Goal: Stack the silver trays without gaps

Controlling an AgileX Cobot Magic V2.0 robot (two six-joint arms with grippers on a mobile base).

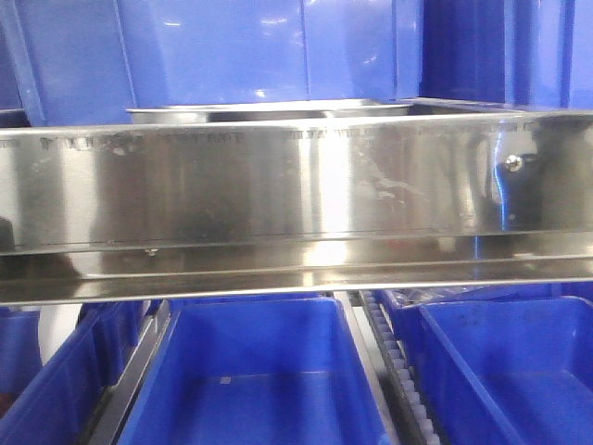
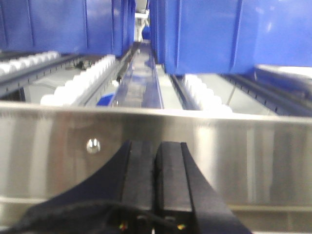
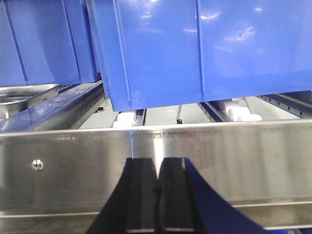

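As seen from the front, a long steel rail across the whole width, shiny and streaked, with one screw near its right end. Just above its top edge, the rolled rim of a silver tray, stretching from left of centre to right of centre, the body hidden behind the rail; impossible to tell whether one tray or several. Behind and above the tray, blue bins. Below the rail, more blue bins with open tops, and a strip of white rollers between the middle one and the right one.

From the left wrist, the left gripper low in the middle, its black fingers pressed flat together with nothing between them, tips close in front of the rail and just right of a screw. Beyond the rail, rows of rollers on both sides, a narrow channel running away up the middle, blue bins overhead.

From the right wrist, the right gripper likewise closed on nothing, fingers side by side, tips before the rail near its middle, a screw well off to the left. Beyond the rail at the far left, a corner and rim of the tray, sitting under the left blue bin, well apart from the gripper. Straight ahead, a big blue bin, rollers showing under its right half.
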